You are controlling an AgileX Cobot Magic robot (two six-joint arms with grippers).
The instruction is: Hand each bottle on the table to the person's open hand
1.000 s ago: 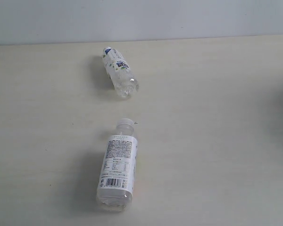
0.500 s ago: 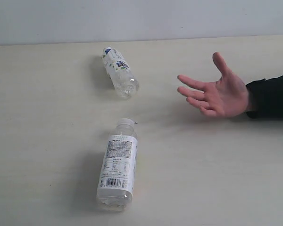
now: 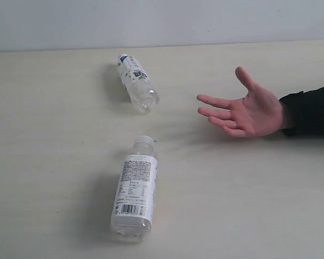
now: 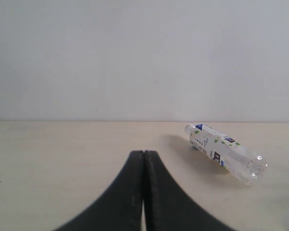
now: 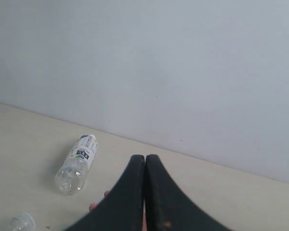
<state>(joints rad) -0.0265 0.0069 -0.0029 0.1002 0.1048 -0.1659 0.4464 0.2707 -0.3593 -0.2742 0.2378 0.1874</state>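
Two clear plastic bottles on table, both lying on their sides, both capped, not touching.

White-label bottle: near front of exterior view, left of centre. White cap pointing away toward wall, base toward camera. Label facing up, with small print and barcode. Body clear; cannot tell whether full of clear liquid or empty.

Green-label bottle: farther back, close to table's far edge. White cap toward wall and slightly left, base angled toward the nearer bottle. Clear below label, contents likewise not readable. Well apart from white-label bottle, roughly in line with it front to back.

Hand: open, palm up and a little tilted, fingers spread and pointing left toward the bottles, thumb raised. Reaching in from right on arm in black sleeve. Nothing in palm. Resting on table or just above it, cannot tell. Right of both bottles, apart from each, somewhat nearer in depth to green-label bottle.

Left claw: black fingers pressed together tip to tip, no gap, gripping nothing. Above table, with green-label bottle ahead and apart.

Right claw: fingers likewise closed flat against each other, holding nothing. In right wrist view, green-label bottle ahead on table, white cap of the other bottle just inside frame edge, pink fingertips showing just beside claw's black finger.
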